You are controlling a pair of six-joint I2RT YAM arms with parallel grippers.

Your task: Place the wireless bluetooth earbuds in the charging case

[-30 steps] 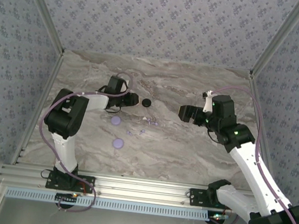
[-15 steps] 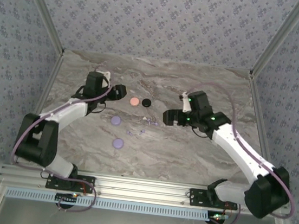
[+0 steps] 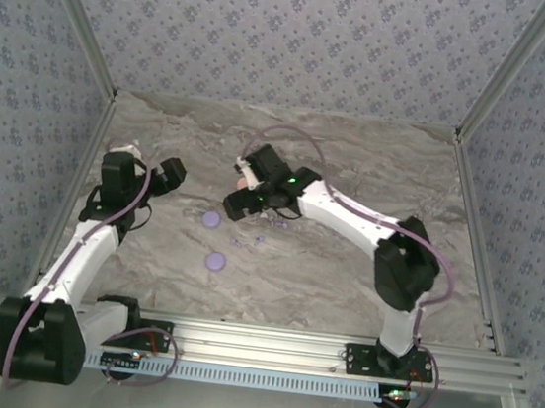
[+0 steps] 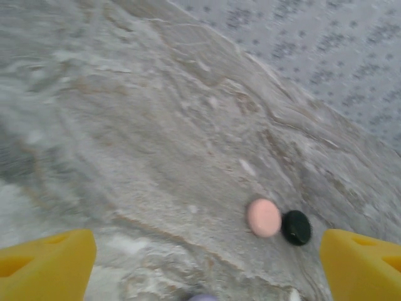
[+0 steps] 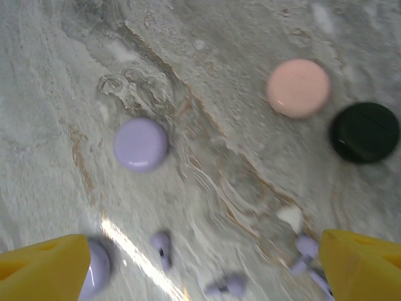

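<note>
Nothing seated yet: the tiny lavender stemmed earbuds [image 5: 161,243] lie loose on the grey marbled table [image 3: 342,282] near the right hand [image 5: 205,251], which is spread and empty. The left hand [image 4: 207,251] is also spread, empty, off to the side. Four round flat discs, presumably the cases — one pink disc [image 5: 297,88], one black disc [image 5: 364,132], two lavender discs [image 5: 140,144] — all look closed. Buds: three clear, maybe a fourth, blurred.

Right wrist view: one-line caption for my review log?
Open right pincer over pink disc, black disc, lavender disc and small lavender earbuds on the marble table.
</note>
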